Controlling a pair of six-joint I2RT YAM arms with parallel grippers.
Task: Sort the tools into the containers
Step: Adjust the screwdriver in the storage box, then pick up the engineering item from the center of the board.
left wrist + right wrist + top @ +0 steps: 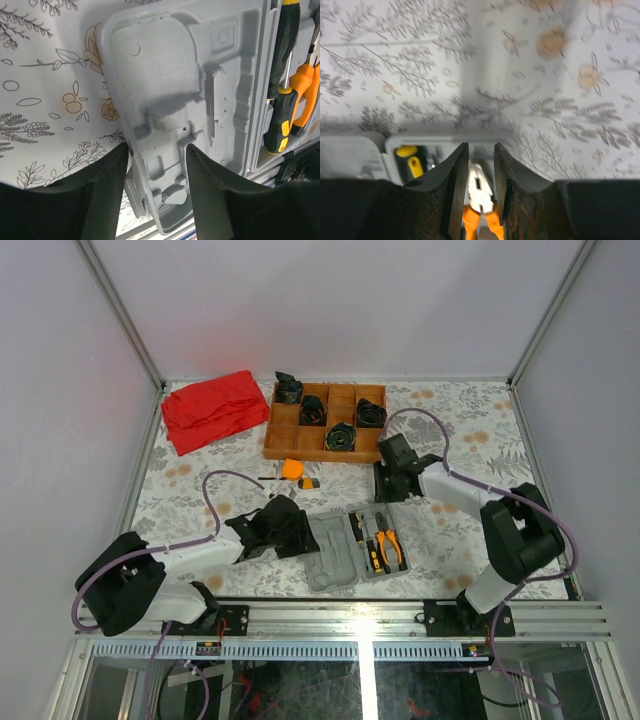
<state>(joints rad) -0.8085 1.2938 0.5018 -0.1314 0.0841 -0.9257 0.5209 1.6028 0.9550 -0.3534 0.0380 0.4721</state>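
The grey tool case (330,560) lies open near the table's front edge. Black-and-yellow screwdrivers (366,540) and orange-handled pliers (391,545) lie in its right half. My left gripper (298,532) is open, its jaws straddling the near left edge of the empty moulded lid (190,75). In the left wrist view the screwdrivers (281,115) and pliers (309,82) show at the right. My right gripper (390,490) hovers over the case's far end, slightly open and empty; the pliers (481,187) show below its narrow gap. The orange tape measure (291,469) and the small yellow-grey piece (310,482) lie on the cloth.
A brown wooden tray (272,425) with black coiled bundles stands at the back. A red cloth (212,410) lies at the back left. A thin black item (268,478) lies left of the tape measure. White walls enclose the table.
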